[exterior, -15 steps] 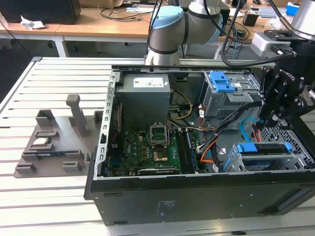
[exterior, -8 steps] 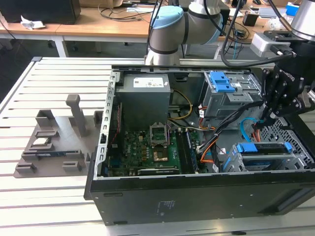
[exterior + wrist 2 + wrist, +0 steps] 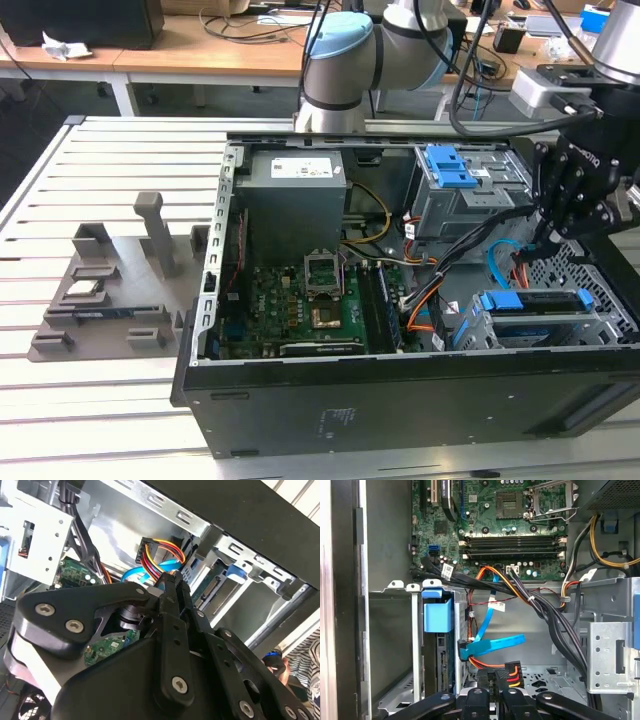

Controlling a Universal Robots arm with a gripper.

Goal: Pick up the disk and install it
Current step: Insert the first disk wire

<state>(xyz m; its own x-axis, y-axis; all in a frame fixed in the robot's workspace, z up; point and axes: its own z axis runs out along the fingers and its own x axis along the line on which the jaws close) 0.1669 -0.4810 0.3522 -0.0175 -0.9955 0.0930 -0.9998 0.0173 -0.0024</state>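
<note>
The disk, silver with a bright blue frame, sits slotted in the drive cage at the case's front corner, on the exterior view's right. In the first wrist view the disk stands edge-on in the cage, blue tab outward. My gripper hangs inside the case just beyond the cage, apart from the disk. Its fingers are nearly closed, with something thin between them. Their tips lie right by a black power connector with red, yellow and black wires.
A blue flat data cable runs from beside the disk across the case floor. Thick black cable bundles cross toward the upper bay. The motherboard lies mid-case. Grey fixtures stand on the slatted table at the exterior view's left.
</note>
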